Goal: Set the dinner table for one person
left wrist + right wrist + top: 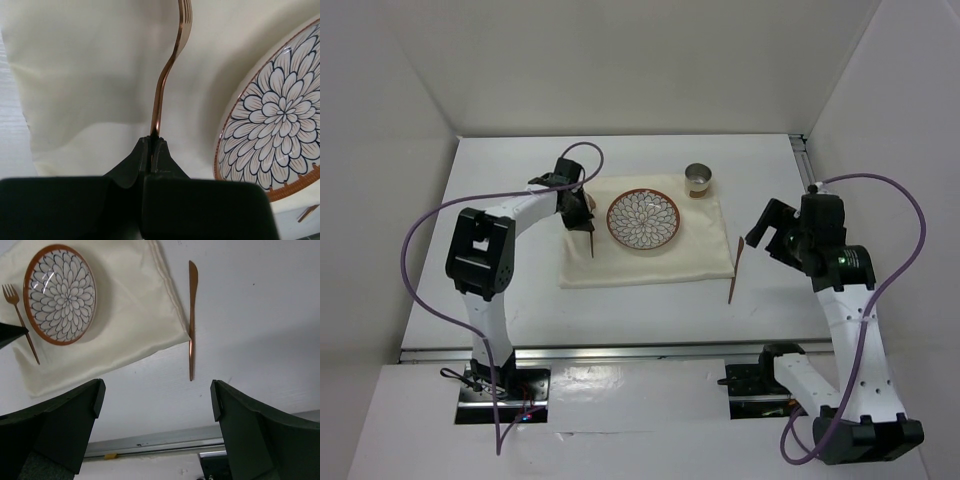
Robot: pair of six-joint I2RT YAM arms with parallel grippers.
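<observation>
Left gripper [153, 142] clamped on fork [167, 75], plate [272, 125] just right of it; I judge placement underway, release onto placemat [90, 75] next.

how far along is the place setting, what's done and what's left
Done: the plate sits mid placemat, the cup near its far right corner, the knife on the dinner table along the mat's right edge. In hand: the left end effector is shut on the fork, left of the plate. Left: releasing the fork; the open right end effector may need to straighten the knife.
</observation>
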